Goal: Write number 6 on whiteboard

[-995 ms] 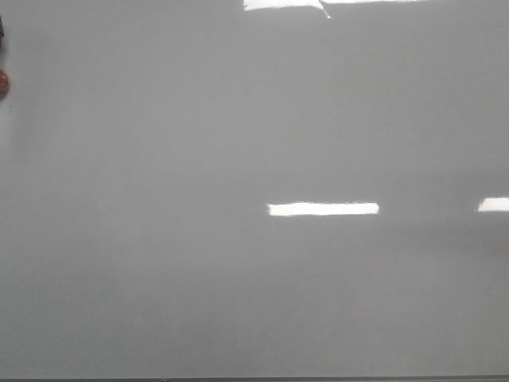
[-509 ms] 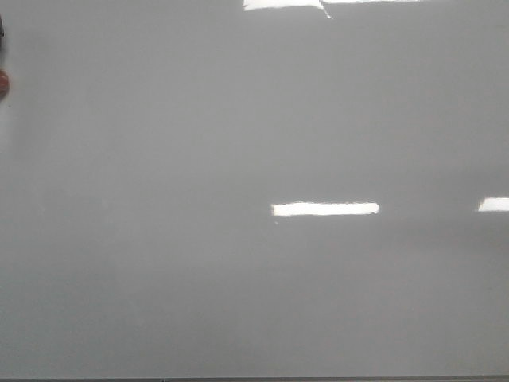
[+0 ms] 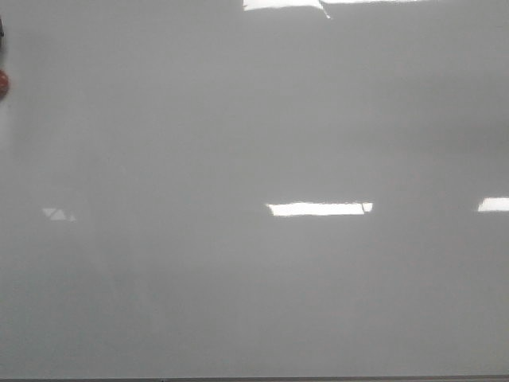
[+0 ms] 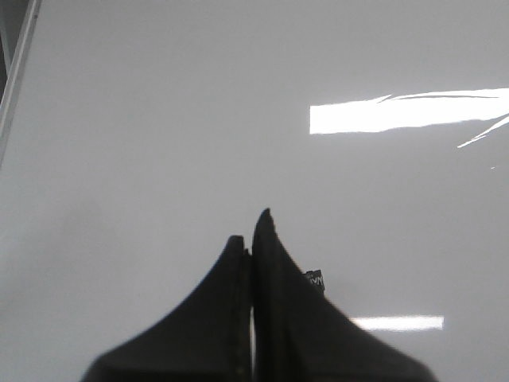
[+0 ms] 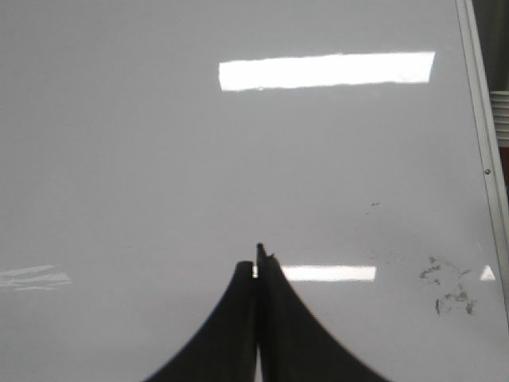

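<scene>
Glossy grey-white whiteboard (image 3: 238,127) — flat, bare; both black tools pinched closed.

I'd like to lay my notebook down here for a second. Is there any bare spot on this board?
Nearly the whole whiteboard is bare, with no writing visible. The one occupied spot is the far left edge, where a small red and dark object pokes in. Some grey smudges sit near the board's framed edge.

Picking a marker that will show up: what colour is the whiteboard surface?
Plain pale grey-white and glossy, seen best in the front view: whiteboard.
</scene>
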Robot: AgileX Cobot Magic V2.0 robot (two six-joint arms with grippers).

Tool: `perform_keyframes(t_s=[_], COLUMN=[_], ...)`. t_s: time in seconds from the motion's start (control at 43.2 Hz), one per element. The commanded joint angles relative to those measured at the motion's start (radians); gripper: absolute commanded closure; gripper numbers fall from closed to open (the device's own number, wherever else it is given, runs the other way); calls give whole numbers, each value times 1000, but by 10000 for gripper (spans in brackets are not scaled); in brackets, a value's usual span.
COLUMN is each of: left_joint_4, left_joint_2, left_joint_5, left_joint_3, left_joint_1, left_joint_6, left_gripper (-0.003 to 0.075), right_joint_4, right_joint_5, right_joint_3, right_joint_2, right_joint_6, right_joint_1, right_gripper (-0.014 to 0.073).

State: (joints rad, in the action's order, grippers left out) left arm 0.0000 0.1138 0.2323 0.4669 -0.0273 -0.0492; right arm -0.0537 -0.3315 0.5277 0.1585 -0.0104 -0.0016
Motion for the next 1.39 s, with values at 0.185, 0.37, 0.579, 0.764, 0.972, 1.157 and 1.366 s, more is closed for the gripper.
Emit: perform_keyframes(t_s=[0.185,0.37,0.579,0.764,0.972,1.157,1.366], left_joint_4=[-12,-12,-39,-57,-58,-61,-59], left_joint_2=[243,330,390,433,467,509,594], left_joint_5=[296,330,331,312,312,305,285], left_joint_3=[289,276,244,219,218,218,239], left_joint_1=[4,4,4,4,4,20,93], left_joint_6=[9,9,9,9,7,2,2], left_gripper=[741,741,741,741,674,327,174], right_joint_4=[-2,-2,-2,-2,-2,-2,-2], right_joint_5=[-141,-178,-200,-248,-266,-292,-301], right_joint_3=[224,224,222,222,222,222,222], right_joint_2=[244,326,409,468,484,484,484], right_joint_6=[10,10,10,32,61,62,61], right_joint_1=[-2,-2,-2,9,78,146,161], right_gripper=[662,662,662,652,423,133,84])
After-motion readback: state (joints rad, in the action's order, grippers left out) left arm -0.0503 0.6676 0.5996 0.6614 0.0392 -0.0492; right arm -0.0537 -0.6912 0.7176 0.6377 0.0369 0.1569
